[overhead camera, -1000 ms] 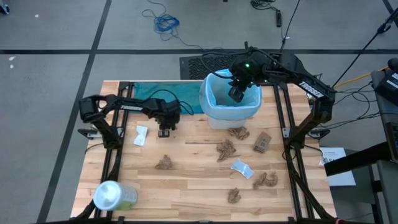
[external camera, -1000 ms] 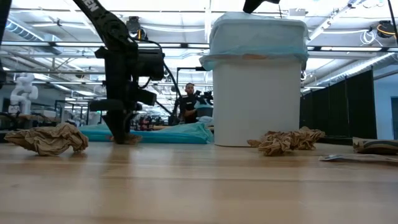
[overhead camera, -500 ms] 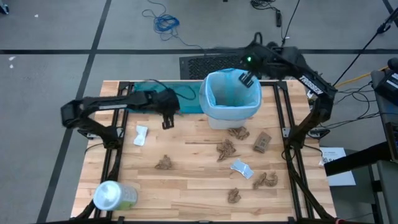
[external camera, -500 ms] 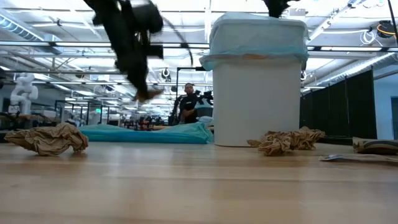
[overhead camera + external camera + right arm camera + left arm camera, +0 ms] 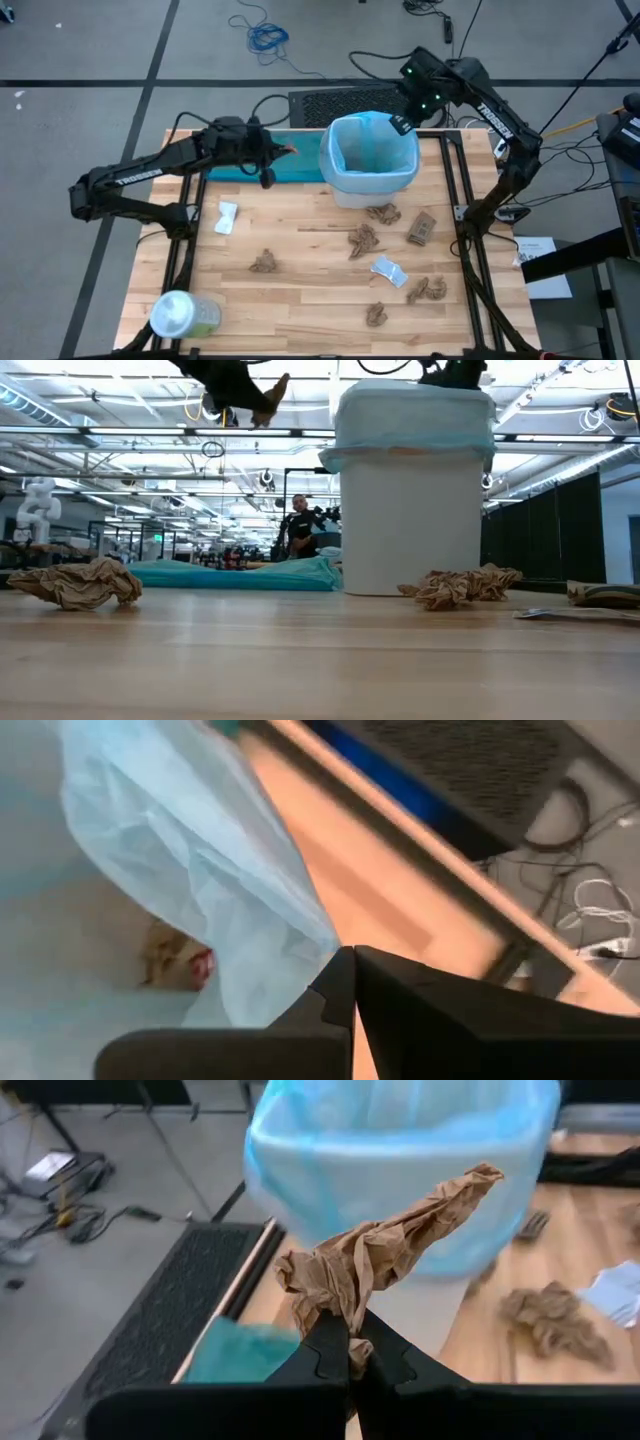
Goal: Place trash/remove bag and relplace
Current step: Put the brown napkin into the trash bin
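A white bin (image 5: 352, 195) lined with the pale-blue bag (image 5: 372, 172) stands at the table's far middle. My left gripper (image 5: 274, 153) hangs high to the bin's left, shut on a crumpled brown paper wad (image 5: 400, 1245). My right gripper (image 5: 398, 123) is at the bin's far rim, shut on the bag's edge. A brown wad and a red piece (image 5: 203, 963) lie in the bag's bottom. More brown wads (image 5: 364, 240) and white scraps (image 5: 227, 217) rest on the table. My left gripper pinches the wad's lower end (image 5: 335, 1308) between its two fingers, which slant slightly downward toward the bin. The wad sticks out beyond the fingertips, lifted clear of the table (image 5: 272, 388). My right gripper pinches the bag's rim at the bin's far side (image 5: 322, 948), coming steeply from above. The film runs to a point at the fingertips; one layer or several, I cannot tell.
A darker teal bag (image 5: 238, 165) lies flat at the table's far left. A pale-green container with a white lid (image 5: 183, 315) lies at the near left corner. Loose wads (image 5: 432, 290) dot the near right. A person (image 5: 298, 525) stands in the room beyond.
My left gripper has risen from the table with the brown wad, gone toward the far edge and the bin, and tipped from pointing down to nearly level. My right gripper has swung from over the bin's inside to its far rim.
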Available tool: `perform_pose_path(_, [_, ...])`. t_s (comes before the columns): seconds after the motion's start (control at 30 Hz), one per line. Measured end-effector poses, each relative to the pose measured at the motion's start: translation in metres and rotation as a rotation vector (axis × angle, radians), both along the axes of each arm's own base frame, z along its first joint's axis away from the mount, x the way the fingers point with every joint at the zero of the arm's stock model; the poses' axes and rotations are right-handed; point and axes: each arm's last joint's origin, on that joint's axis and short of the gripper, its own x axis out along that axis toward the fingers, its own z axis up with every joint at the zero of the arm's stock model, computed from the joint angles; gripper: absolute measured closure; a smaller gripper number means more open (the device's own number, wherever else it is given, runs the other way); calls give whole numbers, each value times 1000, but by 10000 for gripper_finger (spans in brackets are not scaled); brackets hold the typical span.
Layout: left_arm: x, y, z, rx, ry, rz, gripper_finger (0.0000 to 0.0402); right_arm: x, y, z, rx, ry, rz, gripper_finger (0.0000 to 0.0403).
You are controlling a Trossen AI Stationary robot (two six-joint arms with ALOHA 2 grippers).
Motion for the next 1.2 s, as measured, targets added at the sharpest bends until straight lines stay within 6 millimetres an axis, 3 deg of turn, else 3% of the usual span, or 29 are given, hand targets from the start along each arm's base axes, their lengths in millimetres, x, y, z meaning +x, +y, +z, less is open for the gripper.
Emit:
perform_pose_path(0.5, [22,5,11,30,-207,-158,400,47,50,-2,111,-132,243,403])
perform_pose_path(0.77, [41,0,34,10,-258,-318,400,65,60,4,-26,-179,315,403])
perform_pose_path(0.93, [67,-8,24,28,-213,-426,386,62,56,11,-143,-146,259,402])
perform_pose_path(1.2, [95,-13,-2,77,-129,-439,309,60,56,15,-198,-119,277,360])
